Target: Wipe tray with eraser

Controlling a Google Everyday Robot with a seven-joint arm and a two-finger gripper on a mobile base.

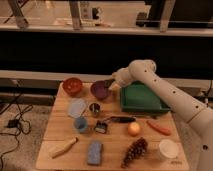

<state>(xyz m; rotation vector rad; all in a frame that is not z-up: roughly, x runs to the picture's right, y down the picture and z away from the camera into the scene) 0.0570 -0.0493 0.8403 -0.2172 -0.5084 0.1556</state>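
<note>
The dark green tray [142,98] lies at the back right of the wooden table. My gripper [113,83] hovers just left of the tray's left rim, over the right edge of the round purple bowl [100,90]. A small block, pale tan with a dark side, shows at the gripper's tip [116,86] and looks like the eraser. I cannot tell how it is held. The white arm reaches in from the right, above the tray.
A red bowl [73,85] is at the back left. Also on the table are a pale blue lid [76,107], metal cup [94,108], blue cup [81,124], clip-like item [101,127], orange fruit [133,129], carrot [159,128], grapes [134,150], white cup [168,148] and blue sponge [94,152].
</note>
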